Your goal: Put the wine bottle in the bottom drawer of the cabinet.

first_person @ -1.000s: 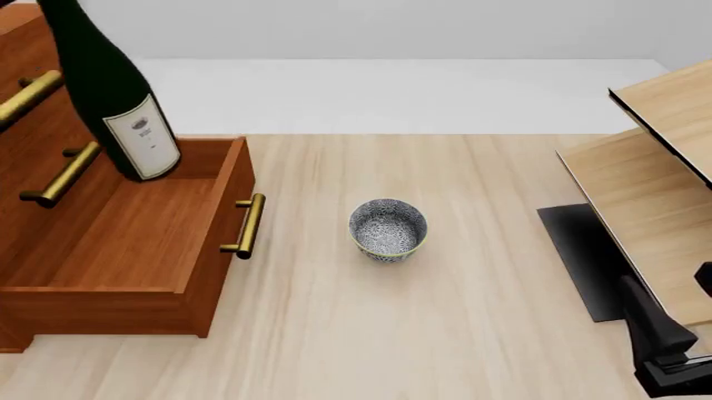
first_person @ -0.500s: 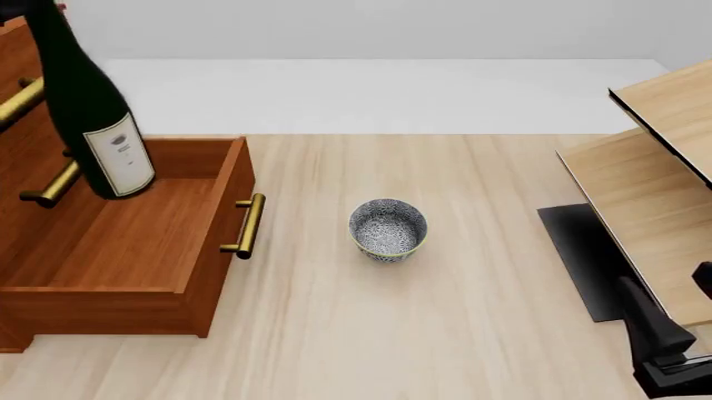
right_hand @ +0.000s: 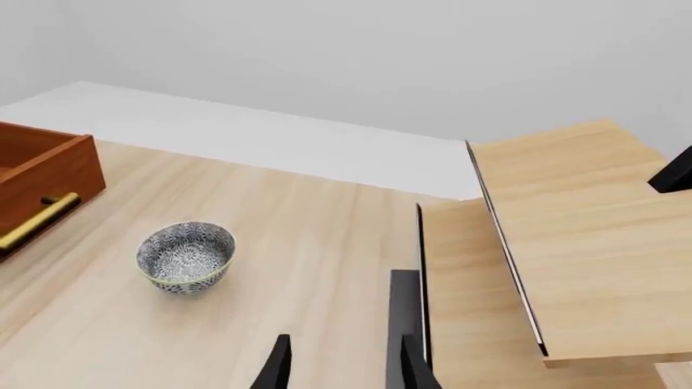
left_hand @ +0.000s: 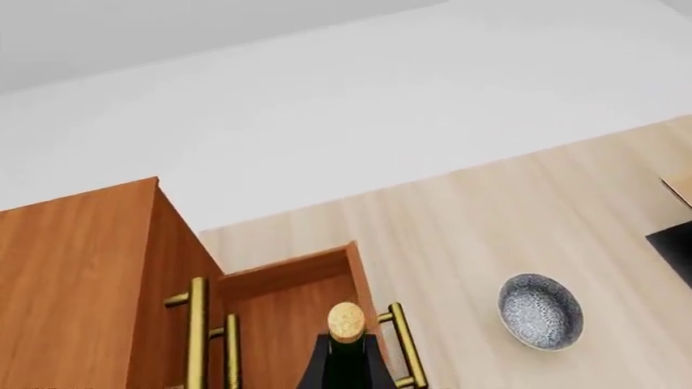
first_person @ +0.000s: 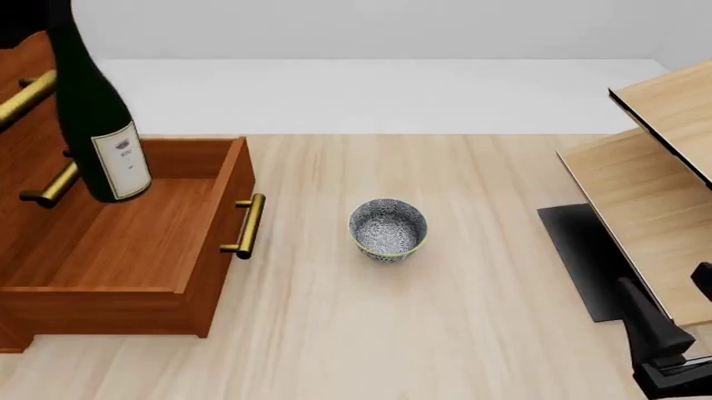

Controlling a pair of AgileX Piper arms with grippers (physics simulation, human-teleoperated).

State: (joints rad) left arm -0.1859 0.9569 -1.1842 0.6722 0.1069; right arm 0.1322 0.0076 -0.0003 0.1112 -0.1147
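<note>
Currently the table (first_person: pixel 468 275) carries the cabinet (first_person: pixel 22 158) at far left, with its bottom drawer (first_person: pixel 133 242) pulled out toward the middle and its brass handle facing the bowl (first_person: pixel 388 229). A pale shelf unit (first_person: pixel 651 183) takes up the right side, a dark mat (first_person: pixel 579 258) lying at its foot. Bottle (first_person: pixel 95 125) is upright with a slight tilt, over the rear left part of the open drawer, its base at about rim height in front view; whether it touches the drawer floor cannot be told. In the left wrist view the bottle's cork sits just ahead of the camera, neck running toward the lens, so the bottle lies along the left gripper's axis; the fingers themselves show at the bottom of the view, closed around the neck. Drawer interior is bare wood, with open room ahead of and beside the bottle. Right gripper (right_hand: pixel 343 363) sits low at near right beside the shelf, fingers parted and holding nothing, well apart from bowl and drawer.
</note>
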